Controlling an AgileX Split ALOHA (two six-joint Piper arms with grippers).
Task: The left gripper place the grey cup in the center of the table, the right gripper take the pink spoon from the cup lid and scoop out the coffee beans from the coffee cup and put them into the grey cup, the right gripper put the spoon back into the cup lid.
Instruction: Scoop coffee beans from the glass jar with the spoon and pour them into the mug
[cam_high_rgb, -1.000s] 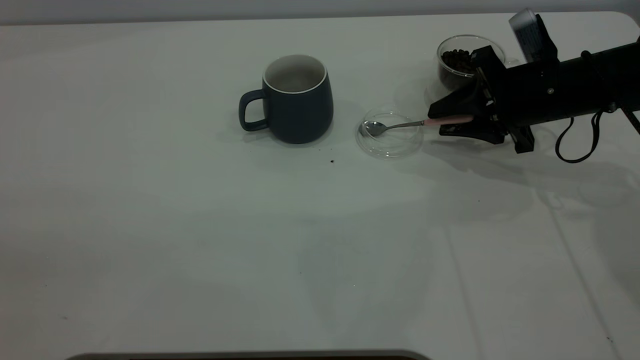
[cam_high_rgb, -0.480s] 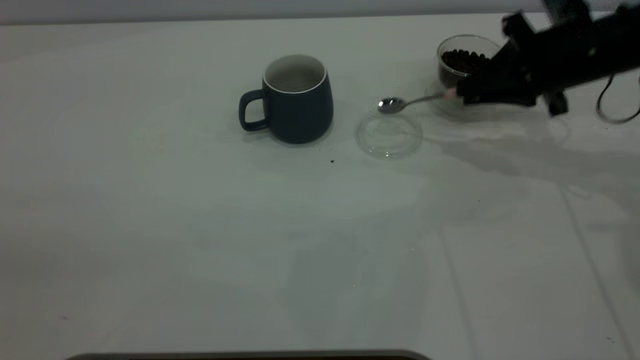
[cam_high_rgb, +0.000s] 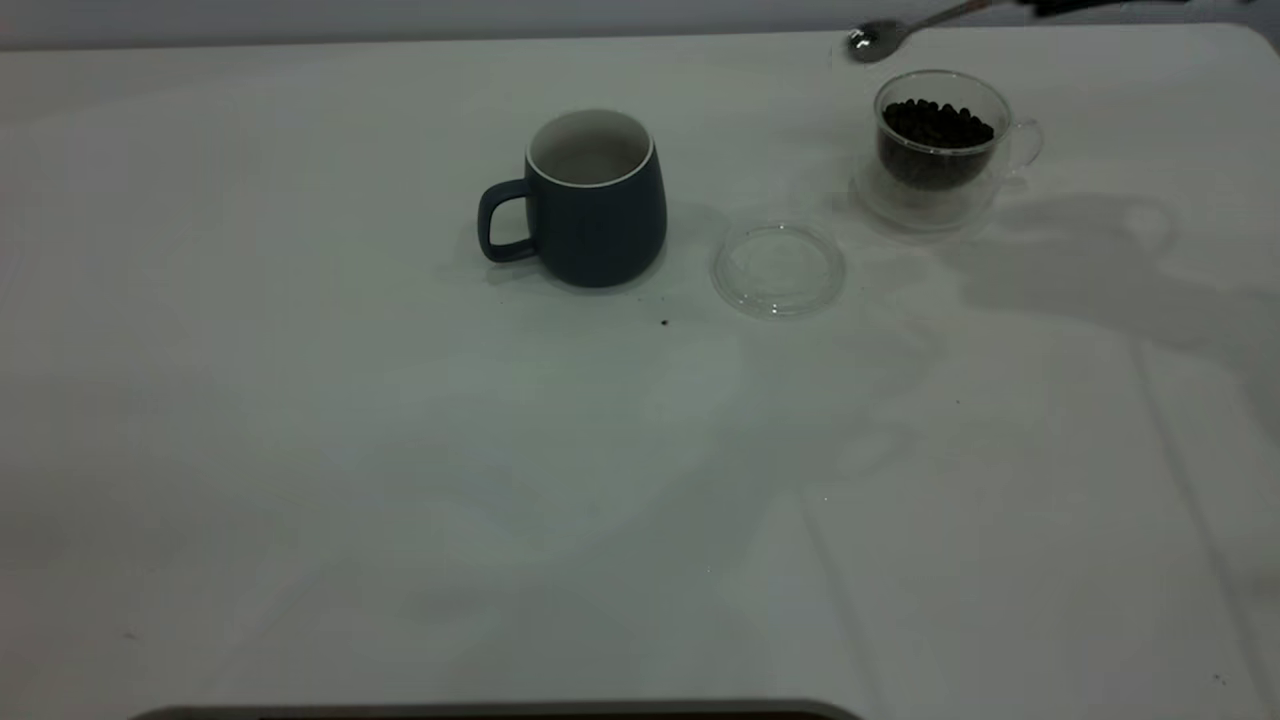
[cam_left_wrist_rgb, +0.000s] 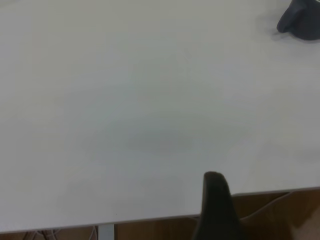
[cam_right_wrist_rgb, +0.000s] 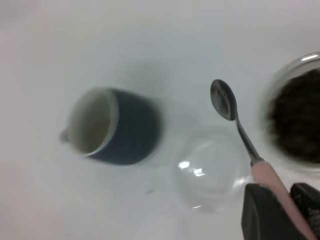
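The grey cup (cam_high_rgb: 595, 195) stands upright near the table's (cam_high_rgb: 400, 450) middle, handle to the left, white inside. The clear cup lid (cam_high_rgb: 778, 268) lies empty just right of it. The coffee cup (cam_high_rgb: 935, 150) holds dark coffee beans (cam_high_rgb: 935, 122) at the back right. My right gripper (cam_right_wrist_rgb: 285, 210) is shut on the pink spoon's handle (cam_right_wrist_rgb: 272, 182) and holds it high. The empty spoon bowl (cam_high_rgb: 868, 40) hangs left of and behind the coffee cup. In the right wrist view the grey cup (cam_right_wrist_rgb: 112, 127), lid (cam_right_wrist_rgb: 210, 172) and coffee cup (cam_right_wrist_rgb: 297, 122) lie below. My left gripper (cam_left_wrist_rgb: 216, 200) is parked at the table's edge.
A few dark specks (cam_high_rgb: 664, 322) lie on the table in front of the grey cup. The left wrist view shows bare tabletop (cam_left_wrist_rgb: 150, 100), the grey cup (cam_left_wrist_rgb: 302, 20) far off and a wooden floor past the edge.
My right gripper has lifted the pink spoon off the cup lid and risen up and back, almost out of the exterior view. The lid now lies empty.
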